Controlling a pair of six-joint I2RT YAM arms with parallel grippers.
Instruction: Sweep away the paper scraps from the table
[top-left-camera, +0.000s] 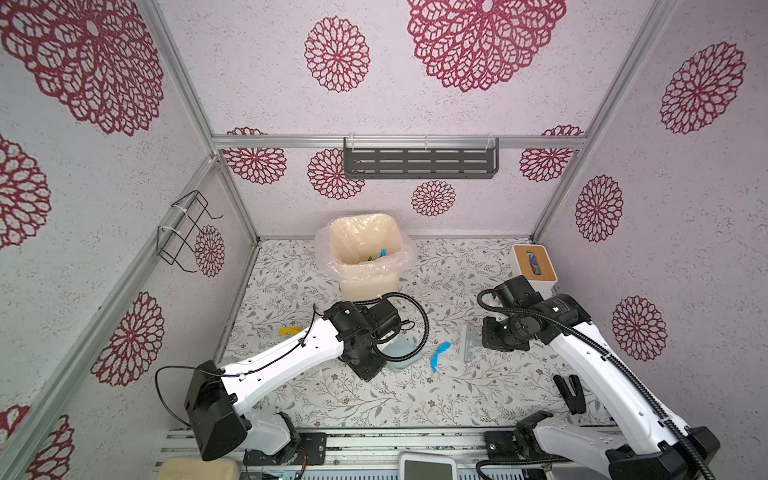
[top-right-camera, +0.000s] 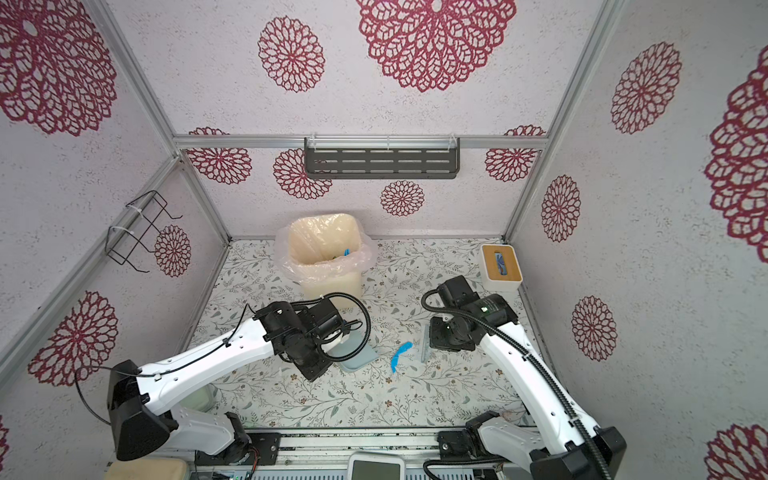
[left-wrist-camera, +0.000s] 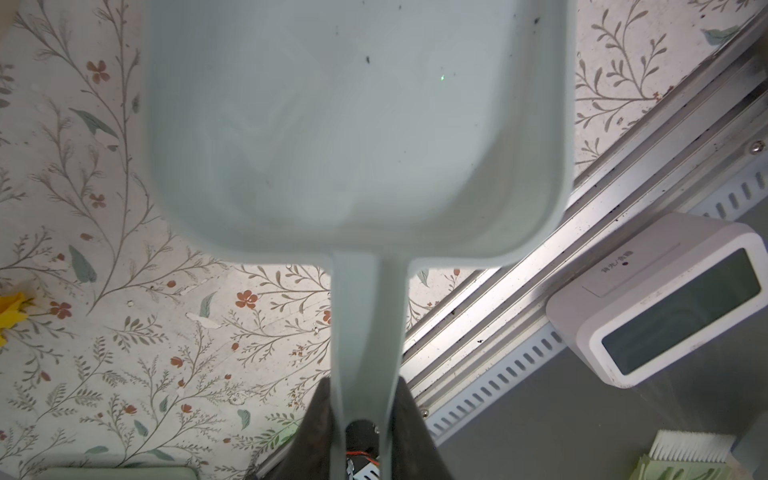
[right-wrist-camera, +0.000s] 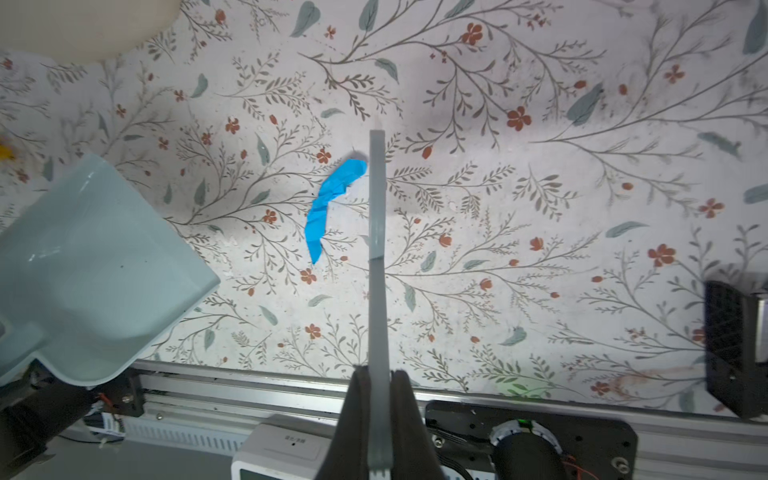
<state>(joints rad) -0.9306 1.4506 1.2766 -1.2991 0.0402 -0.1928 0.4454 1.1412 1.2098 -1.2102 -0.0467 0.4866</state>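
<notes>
One blue paper scrap (right-wrist-camera: 328, 203) lies on the table (right-wrist-camera: 540, 232) just beside the flat grey scraper (right-wrist-camera: 377, 249) clamped in the right gripper (right-wrist-camera: 378, 376), long axis roughly along the blade, dustpan (right-wrist-camera: 95, 266) mouth facing it from the left, handle pinched in the left gripper (left-wrist-camera: 363, 388); right arm nearer.

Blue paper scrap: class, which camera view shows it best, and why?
The right wrist view: the blue paper scrap lies large and sharp beside the scraper. Both top views show it small; the left wrist view misses it.
</notes>
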